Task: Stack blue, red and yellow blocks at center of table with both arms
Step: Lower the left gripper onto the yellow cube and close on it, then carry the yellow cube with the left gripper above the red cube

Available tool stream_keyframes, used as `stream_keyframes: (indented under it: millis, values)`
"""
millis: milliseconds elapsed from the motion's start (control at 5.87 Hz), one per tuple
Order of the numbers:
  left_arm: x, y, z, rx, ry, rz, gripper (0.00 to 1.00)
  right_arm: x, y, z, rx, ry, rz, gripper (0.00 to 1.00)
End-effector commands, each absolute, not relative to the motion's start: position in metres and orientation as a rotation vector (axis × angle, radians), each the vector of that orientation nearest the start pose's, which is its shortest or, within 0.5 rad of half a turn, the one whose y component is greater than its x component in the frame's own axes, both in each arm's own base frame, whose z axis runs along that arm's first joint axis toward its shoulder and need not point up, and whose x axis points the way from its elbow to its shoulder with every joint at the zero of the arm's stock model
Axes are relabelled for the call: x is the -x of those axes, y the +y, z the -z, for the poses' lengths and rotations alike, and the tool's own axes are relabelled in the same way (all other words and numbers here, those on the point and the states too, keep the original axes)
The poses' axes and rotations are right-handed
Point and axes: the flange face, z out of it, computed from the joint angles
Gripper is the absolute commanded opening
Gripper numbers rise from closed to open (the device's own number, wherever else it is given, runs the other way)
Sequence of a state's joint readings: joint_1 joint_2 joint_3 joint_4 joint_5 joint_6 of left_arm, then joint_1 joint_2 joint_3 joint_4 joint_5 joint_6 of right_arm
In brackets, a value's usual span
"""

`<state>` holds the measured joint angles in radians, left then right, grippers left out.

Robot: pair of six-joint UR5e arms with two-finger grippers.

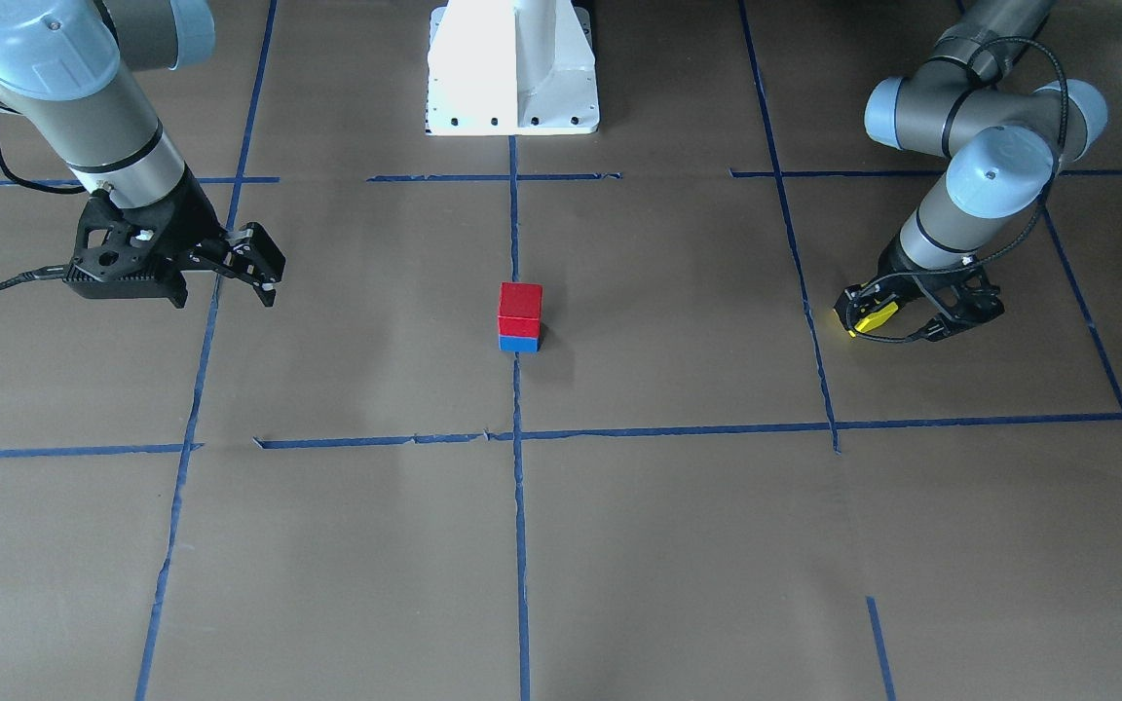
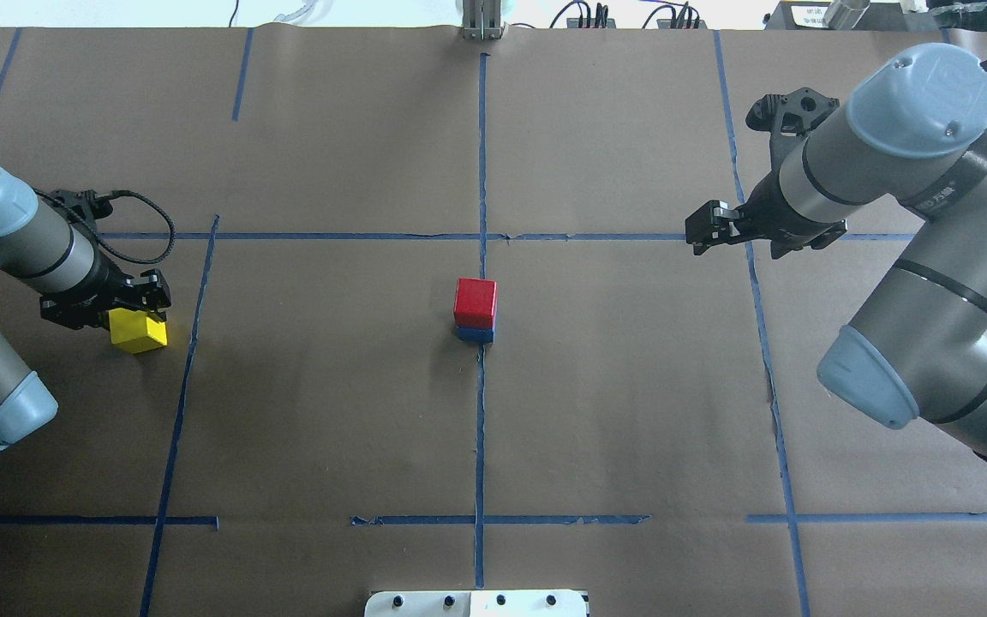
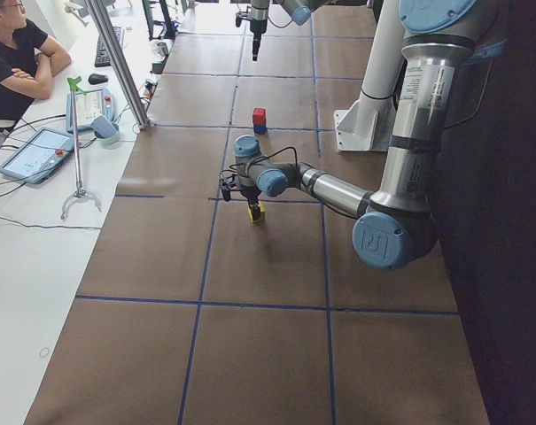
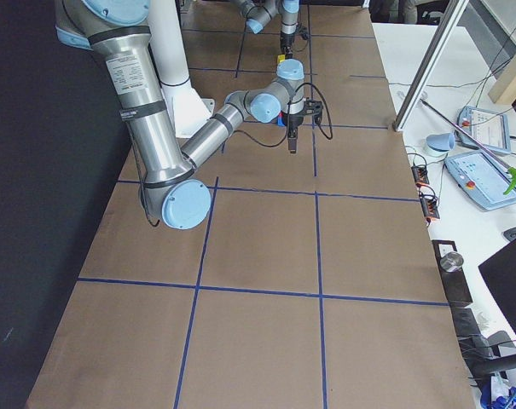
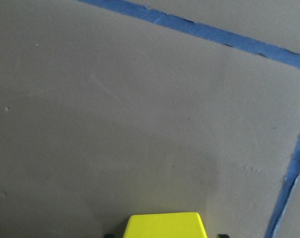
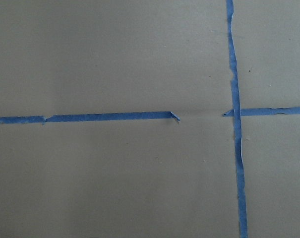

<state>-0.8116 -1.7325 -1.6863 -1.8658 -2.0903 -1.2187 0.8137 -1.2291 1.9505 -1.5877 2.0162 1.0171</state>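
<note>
A red block [image 2: 475, 300] sits on a blue block [image 2: 475, 334] at the table's centre, on the middle tape line; the stack also shows in the front view [image 1: 520, 310]. My left gripper [image 2: 135, 317] is closing on the yellow block [image 2: 139, 331], low over the table at my far left. The block also shows in the front view [image 1: 875, 319] and at the bottom edge of the left wrist view [image 5: 164, 225]. My right gripper [image 2: 703, 233] is open and empty, raised over the table at my right, far from the stack; it also shows in the front view [image 1: 267, 277].
Blue tape lines [image 2: 481, 411] divide the brown paper-covered table into squares. The white robot base [image 1: 512, 68] stands at the table's near edge. An operator [image 3: 15, 62] sits at a side bench with tablets, off the table's far side.
</note>
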Motion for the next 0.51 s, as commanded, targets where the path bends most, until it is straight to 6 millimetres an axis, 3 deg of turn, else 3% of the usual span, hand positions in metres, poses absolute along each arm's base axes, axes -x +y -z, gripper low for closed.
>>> stream_keyframes:
  millis: [0,170,341]
  values:
    - [-0.343,-0.477,-0.453,0.168,0.839,0.244,0.00,0.330,-0.476,-0.308,-0.104,-0.806,-0.082,1.00]
    - [-0.338,-0.474,-0.413,0.158,0.898,0.219,0.00,0.331,-0.477,-0.306,-0.103,-0.808,-0.082,1.00]
    - [-0.351,-0.486,-0.331,0.119,0.940,0.195,0.00,0.332,-0.478,-0.307,-0.102,-0.808,-0.081,1.00]
